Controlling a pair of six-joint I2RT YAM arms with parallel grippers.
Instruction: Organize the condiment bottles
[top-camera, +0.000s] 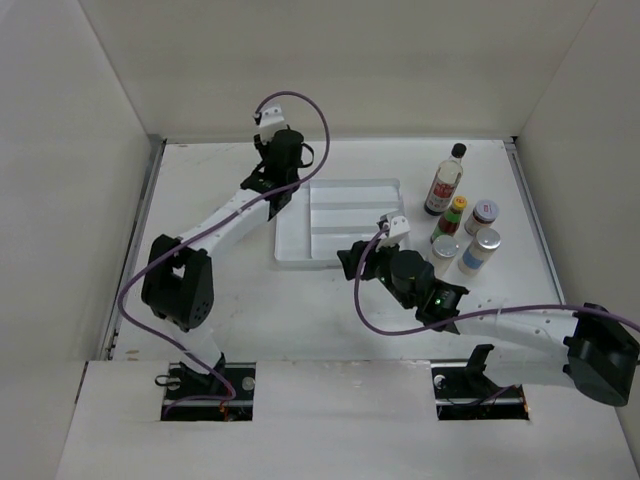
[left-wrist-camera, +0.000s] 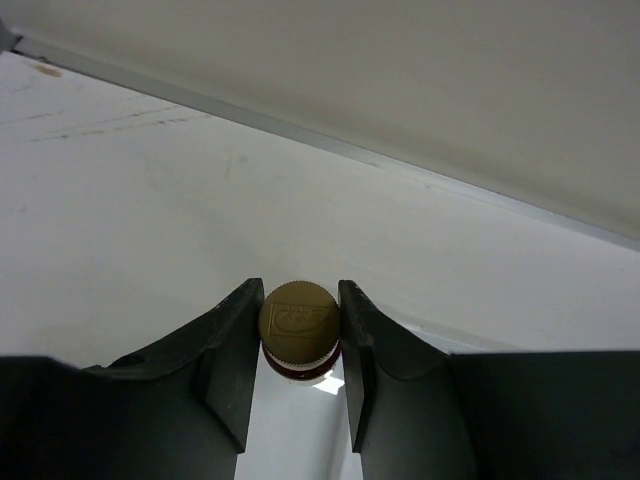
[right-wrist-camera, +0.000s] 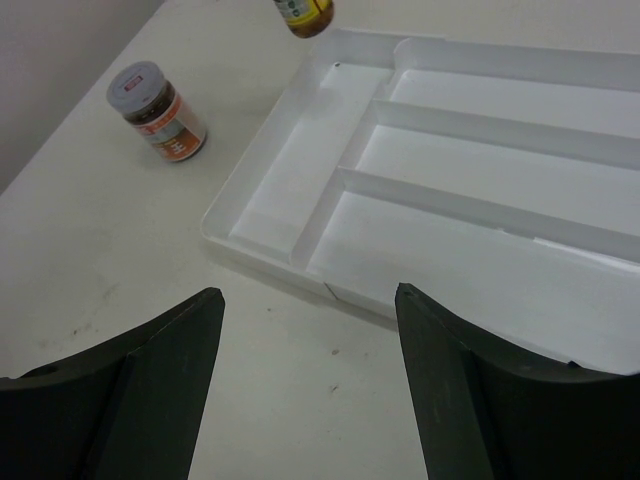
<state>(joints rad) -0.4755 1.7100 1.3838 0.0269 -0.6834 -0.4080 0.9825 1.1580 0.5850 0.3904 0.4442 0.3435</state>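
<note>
— Well, how is the left gripper (left-wrist-camera: 298, 330) seen to be set?
— It is shut tight on the small yellow bottle (left-wrist-camera: 300, 368). The gold cap (left-wrist-camera: 297, 318) is pinched between both fingers (left-wrist-camera: 235, 350). From the right wrist, the bottle's lower end is seen just beside the far left corner of the white divided tray (top-camera: 350, 183). It is lifted off the table (top-camera: 200, 170).
— And the right gripper (right-wrist-camera: 308, 295)?
— It is spread wide, with nothing between its jaws, above the table at the tray's near edge. One silver-lidded jar (right-wrist-camera: 157, 110) is stood on the table left of the tray. The tall dark bottle (top-camera: 445, 180), the green bottle (top-camera: 453, 215) and other lidded jars (top-camera: 485, 213) are grouped right of the tray.
</note>
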